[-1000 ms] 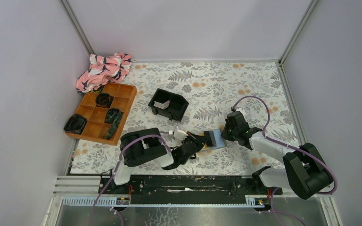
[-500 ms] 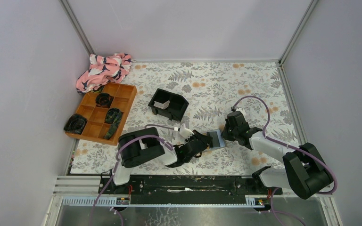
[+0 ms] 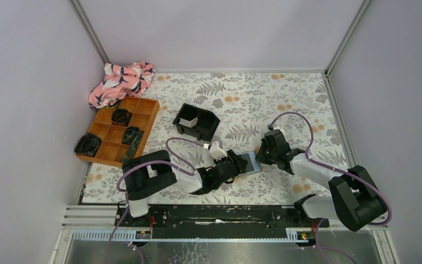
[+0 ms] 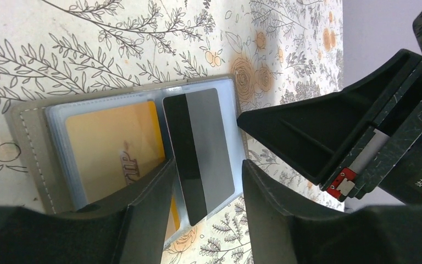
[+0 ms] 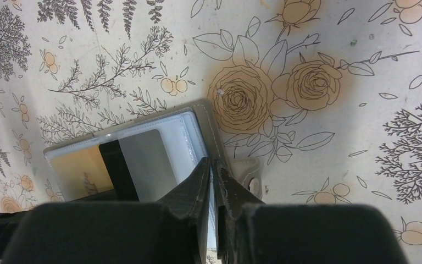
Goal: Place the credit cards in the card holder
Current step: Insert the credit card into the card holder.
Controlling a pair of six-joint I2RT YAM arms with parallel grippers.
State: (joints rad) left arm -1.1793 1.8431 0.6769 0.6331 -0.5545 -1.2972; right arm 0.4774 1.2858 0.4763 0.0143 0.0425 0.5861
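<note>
I see the card holder (image 4: 30, 146) lying open on the counter (image 3: 286, 93), a gold card (image 4: 104, 143) sleeved inside and a silver card (image 4: 206, 143) beside it. My left pincer (image 4: 207, 163) is released, straddling the silver card. My right pincer (image 5: 213, 165) is clenched on the holder's edge. The black tray (image 3: 212, 124) holds a pale card (image 3: 188, 121).

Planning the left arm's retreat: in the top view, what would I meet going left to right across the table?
Orange compartment tray → black tray → left pincer → card holder → right pincer.
</note>
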